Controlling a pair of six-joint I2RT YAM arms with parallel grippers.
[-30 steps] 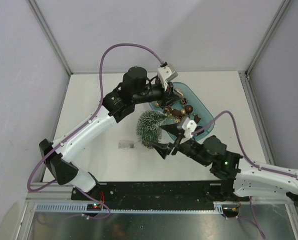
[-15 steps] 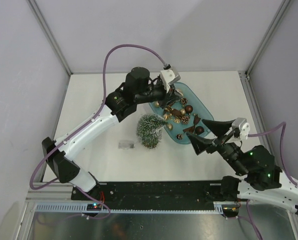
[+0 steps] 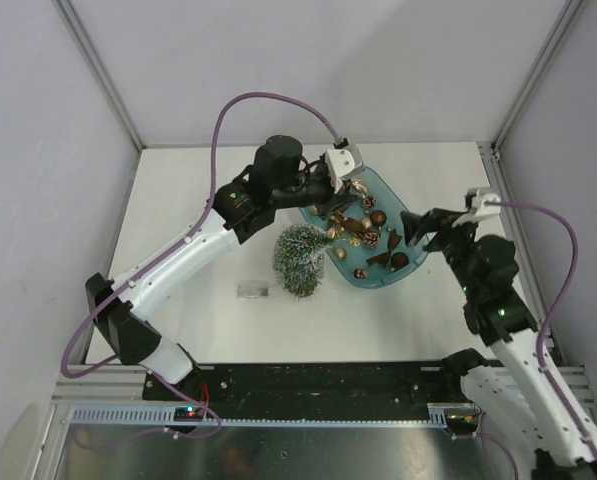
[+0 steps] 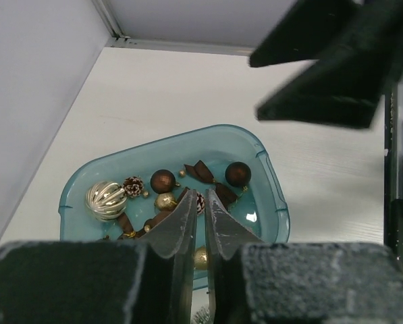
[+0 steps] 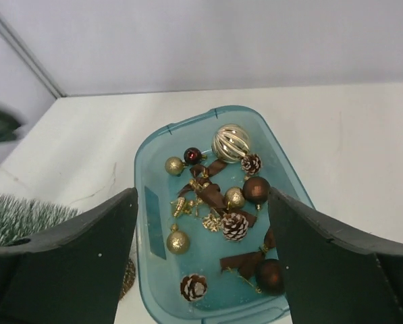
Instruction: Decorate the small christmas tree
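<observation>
Top view first: the small christmas tree (image 3: 301, 260) stands upright on the white table (image 3: 178, 200), just beside the near-left edge of the teal tray (image 3: 385, 186), with a small grey item (image 3: 253, 290) lying apart on its left. My left gripper (image 3: 344, 196) reaches over the tray's far end; my right gripper (image 3: 416, 228) hangs at the tray's right edge. Jaw gaps are hard to judge from up here. Left wrist view fills that in: the left gripper (image 4: 201, 196) has its jaws almost together with only a thin slit, tips well above the ornaments in the tray (image 4: 162, 142); I cannot tell if they pinch anything. A silver-gold striped ball (image 4: 106, 199) sits at the left. Right wrist view: the right gripper (image 5: 200, 196) is spread wide with nothing between the fingers, the tray (image 5: 142, 156) seen through the gap, a pine cone (image 5: 235, 226) inside it, and the tree (image 5: 19, 216) at the left edge. Pale grey walls and metal corner posts; a black rail (image 3: 308, 380) runs along the near table edge.
</observation>
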